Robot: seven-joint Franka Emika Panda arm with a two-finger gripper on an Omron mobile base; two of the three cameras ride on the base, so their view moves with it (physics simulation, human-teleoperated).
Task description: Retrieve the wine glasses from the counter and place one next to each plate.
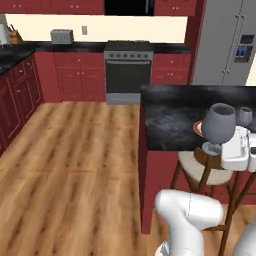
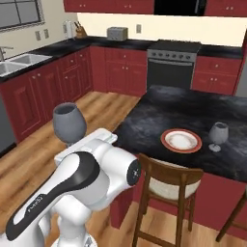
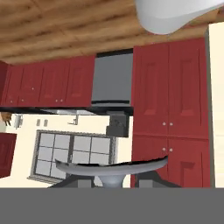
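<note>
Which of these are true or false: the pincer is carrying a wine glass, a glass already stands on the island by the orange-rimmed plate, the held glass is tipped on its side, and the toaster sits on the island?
1. The pincer is shut on a wine glass. True: it grips the glass at the stem and foot.
2. A second glass already stands on the island near the orange-rimmed plate. True, upright and just beside it.
3. The held glass is tipped on its side. False: its bowl points up in both base views.
4. The toaster sits on the island. False: it is on the back counter against the cream wall.
</note>
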